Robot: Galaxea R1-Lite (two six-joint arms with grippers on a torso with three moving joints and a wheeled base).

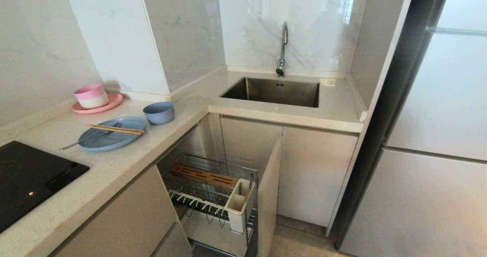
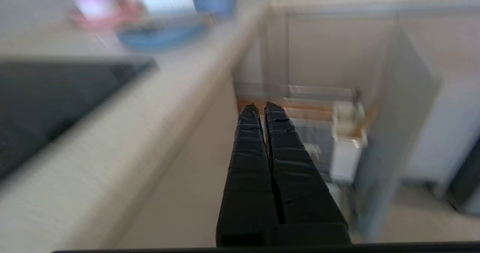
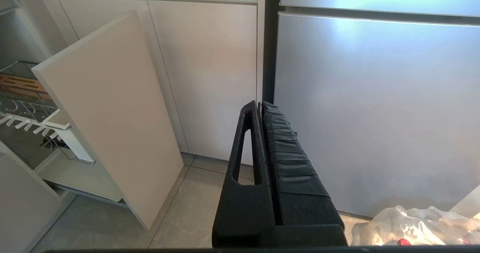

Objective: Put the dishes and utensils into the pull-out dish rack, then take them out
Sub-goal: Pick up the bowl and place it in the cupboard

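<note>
On the left counter lies the blue plate (image 1: 112,133) with the wooden chopsticks (image 1: 116,129) and the silver fork (image 1: 81,139) resting across it. The blue bowl (image 1: 159,112) stands just behind it. The pull-out dish rack (image 1: 213,188) is drawn out below the counter, with nothing showing in its wire basket, wooden strip (image 1: 203,175) or white caddy (image 1: 238,203). Neither arm shows in the head view. My left gripper (image 2: 261,107) is shut and empty, low beside the cabinet front, pointing toward the rack (image 2: 300,110). My right gripper (image 3: 258,104) is shut and empty, facing the fridge.
A pink bowl (image 1: 91,95) on a pink plate (image 1: 99,105) stands at the back of the counter. A black cooktop (image 1: 26,177) lies at the left, a steel sink (image 1: 276,91) with a tap in the corner, a fridge (image 1: 437,135) at the right. A plastic bag (image 3: 416,226) lies on the floor.
</note>
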